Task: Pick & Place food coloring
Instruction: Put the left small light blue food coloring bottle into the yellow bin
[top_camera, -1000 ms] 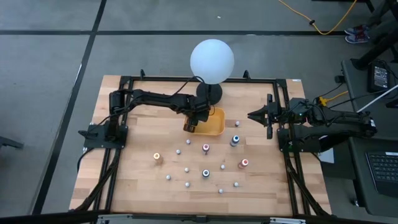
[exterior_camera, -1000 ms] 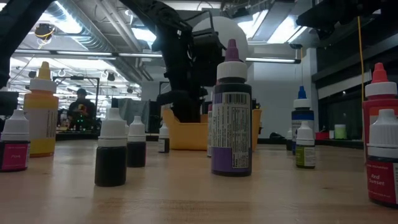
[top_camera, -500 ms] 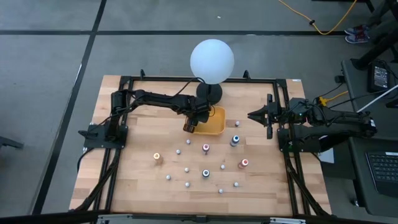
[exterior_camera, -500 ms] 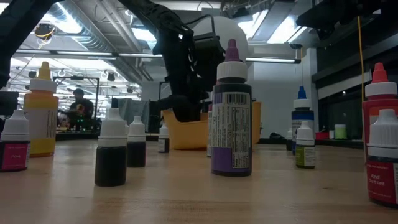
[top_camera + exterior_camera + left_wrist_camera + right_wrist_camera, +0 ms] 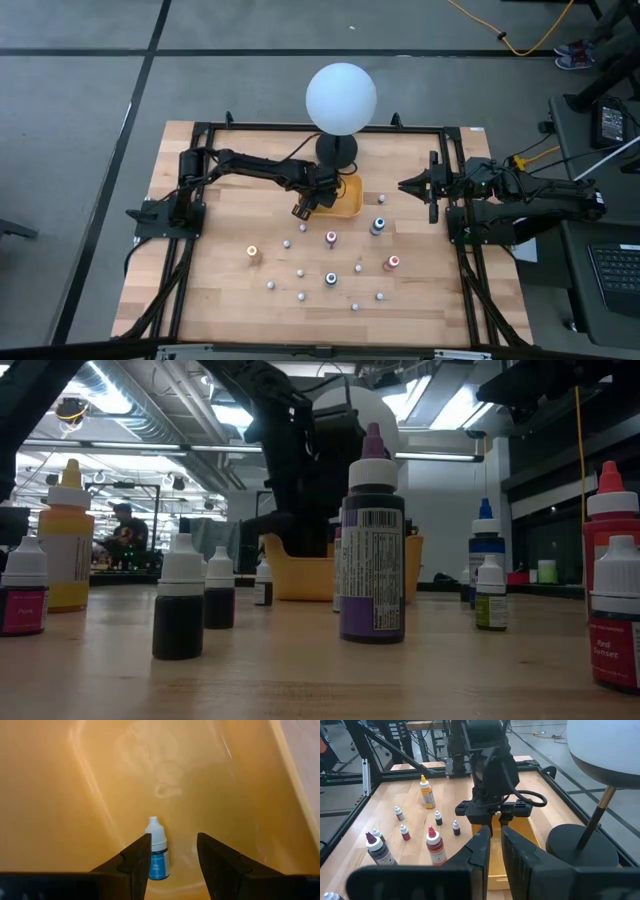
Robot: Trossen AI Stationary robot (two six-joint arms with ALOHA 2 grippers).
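Note:
My left gripper (image 5: 302, 210) hangs open over the left end of the yellow-orange tray (image 5: 348, 203). In the left wrist view a tiny food coloring bottle (image 5: 158, 855) with a white cap and blue label rests on the tray's floor, below and between my spread fingers (image 5: 172, 840), apart from them. Several more bottles stand upright on the wood: orange top (image 5: 253, 252), pink top (image 5: 331, 238), blue top (image 5: 379, 225), red top (image 5: 393, 263), plus small whitish ones. My right gripper (image 5: 404, 185) waits shut at the table's right side, above the wood.
A big white globe (image 5: 341, 97) on a black base (image 5: 336, 150) stands just behind the tray. A black frame (image 5: 300, 127) rims the table. In the low view a tall purple bottle (image 5: 372, 545) stands near the middle, with others on both sides.
My left gripper has drifted a little toward the table's left and near edge, over the tray's left end, and stayed open. The bottles on the wood have kept their places.

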